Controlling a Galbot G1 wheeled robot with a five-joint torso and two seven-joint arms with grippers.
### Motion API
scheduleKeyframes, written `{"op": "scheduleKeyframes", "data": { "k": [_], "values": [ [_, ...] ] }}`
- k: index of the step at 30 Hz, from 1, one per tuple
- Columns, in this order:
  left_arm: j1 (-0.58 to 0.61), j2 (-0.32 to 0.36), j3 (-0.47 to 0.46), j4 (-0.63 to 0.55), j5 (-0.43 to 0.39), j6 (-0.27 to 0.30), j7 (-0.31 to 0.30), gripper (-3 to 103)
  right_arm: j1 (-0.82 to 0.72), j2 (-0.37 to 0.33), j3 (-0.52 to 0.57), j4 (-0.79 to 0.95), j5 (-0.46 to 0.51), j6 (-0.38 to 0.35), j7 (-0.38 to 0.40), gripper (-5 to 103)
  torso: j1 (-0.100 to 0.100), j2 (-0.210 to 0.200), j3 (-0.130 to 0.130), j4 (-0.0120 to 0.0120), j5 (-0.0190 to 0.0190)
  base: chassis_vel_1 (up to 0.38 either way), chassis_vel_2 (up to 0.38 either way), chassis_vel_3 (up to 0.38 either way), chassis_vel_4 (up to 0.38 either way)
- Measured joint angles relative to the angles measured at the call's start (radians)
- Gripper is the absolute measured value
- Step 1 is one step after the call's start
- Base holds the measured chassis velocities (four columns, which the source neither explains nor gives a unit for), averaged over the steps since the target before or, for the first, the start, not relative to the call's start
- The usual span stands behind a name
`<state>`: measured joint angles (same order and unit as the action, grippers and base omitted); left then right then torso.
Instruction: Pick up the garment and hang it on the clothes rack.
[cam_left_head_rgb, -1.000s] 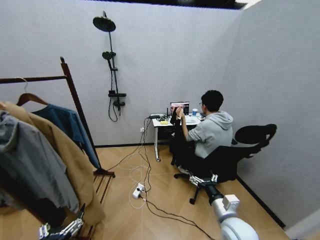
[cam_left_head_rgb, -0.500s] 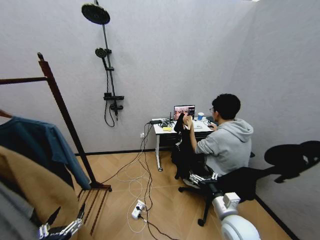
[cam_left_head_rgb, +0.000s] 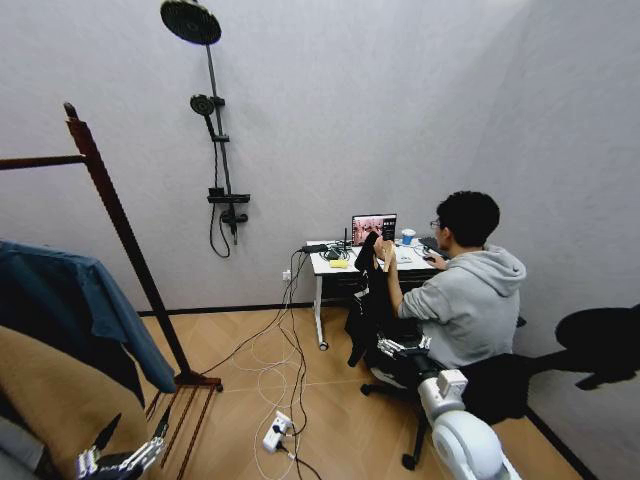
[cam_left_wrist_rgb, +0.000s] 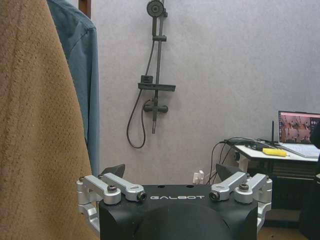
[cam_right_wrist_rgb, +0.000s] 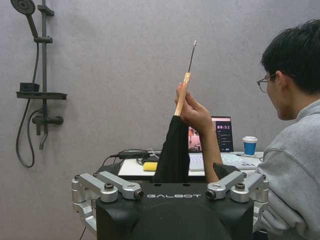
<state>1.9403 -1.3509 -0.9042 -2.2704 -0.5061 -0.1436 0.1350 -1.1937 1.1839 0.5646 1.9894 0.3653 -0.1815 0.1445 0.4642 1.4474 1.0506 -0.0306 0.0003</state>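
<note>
A seated person's hand (cam_right_wrist_rgb: 193, 113) holds up the garment (cam_right_wrist_rgb: 174, 150), a small black top on a light wooden hanger (cam_right_wrist_rgb: 182, 93), beside the desk. In the head view the garment (cam_left_head_rgb: 366, 275) hangs just beyond my right gripper (cam_left_head_rgb: 402, 347), which is open and apart from it. From the right wrist, the right gripper (cam_right_wrist_rgb: 170, 172) points straight at the black cloth. The clothes rack (cam_left_head_rgb: 112, 215), dark reddish-brown wood, stands at the left. Low beside the hanging clothes, my left gripper (cam_left_head_rgb: 125, 457) is open and holds nothing (cam_left_wrist_rgb: 170, 172).
A teal-blue shirt (cam_left_head_rgb: 85, 300) and a tan coat (cam_left_head_rgb: 50, 395) hang on the rack. Cables and a power strip (cam_left_head_rgb: 275, 433) lie on the wooden floor. The desk (cam_left_head_rgb: 335, 263) with a laptop, the person's chair (cam_left_head_rgb: 500, 385) and a wall shower (cam_left_head_rgb: 212, 130) stand ahead.
The whole head view has shifted, so the camera has moved: the rack and clothes now sit further left and the person and desk look closer. The person still holds the garment up.
</note>
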Motion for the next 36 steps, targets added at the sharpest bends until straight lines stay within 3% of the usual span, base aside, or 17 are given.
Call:
{"op": "scheduleKeyframes", "data": {
  "k": [7,14,22,26,33,36],
  "values": [
    [0.0,0.0,0.0,0.0,0.0,0.0,0.0,100,0.193,-0.031,-0.025,-0.137,0.015,-0.028,-0.023,100,0.001,-0.001,0.0,0.0,-0.0003,-0.004,0.021,0.008,-0.01],
    [0.0,0.0,0.0,0.0,0.0,0.0,0.0,100,0.379,-0.016,-0.098,-0.276,0.019,-0.065,-0.038,100,0.001,-0.001,0.0,0.0,0.0,0.0,0.0,0.0,0.0],
    [0.0,0.0,0.0,0.0,0.0,0.0,0.0,100,0.535,0.005,-0.139,-0.417,0.012,-0.112,0.043,100,0.001,-0.001,0.0,0.0002,-0.0003,0.0,0.0,0.0,0.0],
    [0.0,0.0,0.0,0.0,0.0,0.0,0.0,100,0.565,-0.005,-0.131,-0.472,0.022,-0.108,0.041,101,0.001,-0.001,0.0,0.0001,-0.0004,0.0,0.0,0.0,0.0],
    [0.0,0.0,0.0,0.0,0.0,0.0,0.0,100,0.566,-0.003,-0.131,-0.499,0.015,-0.076,0.012,76,0.001,-0.001,0.0,0.0,-0.0001,0.0,0.0,0.0,0.0],
    [0.0,0.0,0.0,0.0,0.0,0.0,0.0,100,0.563,-0.001,-0.131,-0.497,0.015,-0.074,0.008,70,0.001,-0.001,0.0,0.0001,-0.0003,0.0,0.0,0.0,0.0]
  ]
}}
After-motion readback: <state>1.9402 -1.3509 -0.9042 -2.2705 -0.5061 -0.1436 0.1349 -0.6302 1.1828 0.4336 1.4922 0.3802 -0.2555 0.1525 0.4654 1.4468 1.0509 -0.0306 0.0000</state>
